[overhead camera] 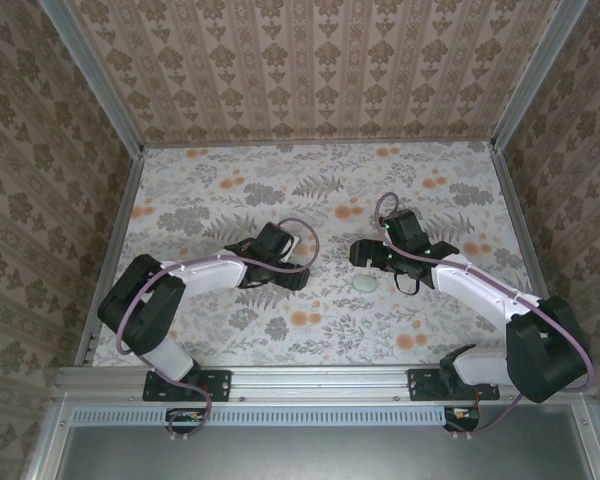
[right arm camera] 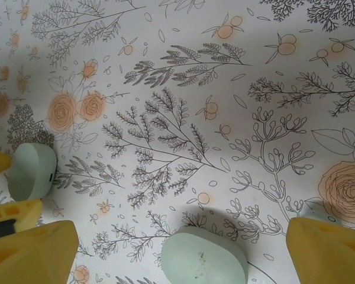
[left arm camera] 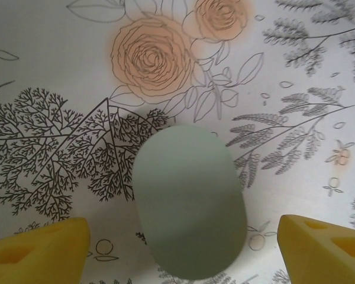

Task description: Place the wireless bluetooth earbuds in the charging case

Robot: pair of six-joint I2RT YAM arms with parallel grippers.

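A smooth mint-green oval charging case point(left arm camera: 189, 201) lies shut on the flowered table, between the yellow fingers of my left gripper point(left arm camera: 183, 248). That gripper is open, with a gap on each side of the case. In the right wrist view the same case point(right arm camera: 32, 171) sits at the far left, a small dark port on its side, flanked by the left gripper's fingers point(right arm camera: 15, 214). A second mint oval of the same look point(right arm camera: 204, 257) point(overhead camera: 363, 284) lies under my right gripper point(right arm camera: 180, 251) point(overhead camera: 365, 252), which is open and not touching it. A small mint-green earbud shows beside a finger of my right gripper.
The floral-print table point(overhead camera: 310, 190) is walled on three sides by patterned panels point(overhead camera: 310, 60). The two grippers face each other near the middle, about a hand's width apart. A metal rail point(overhead camera: 320, 380) runs along the near edge.
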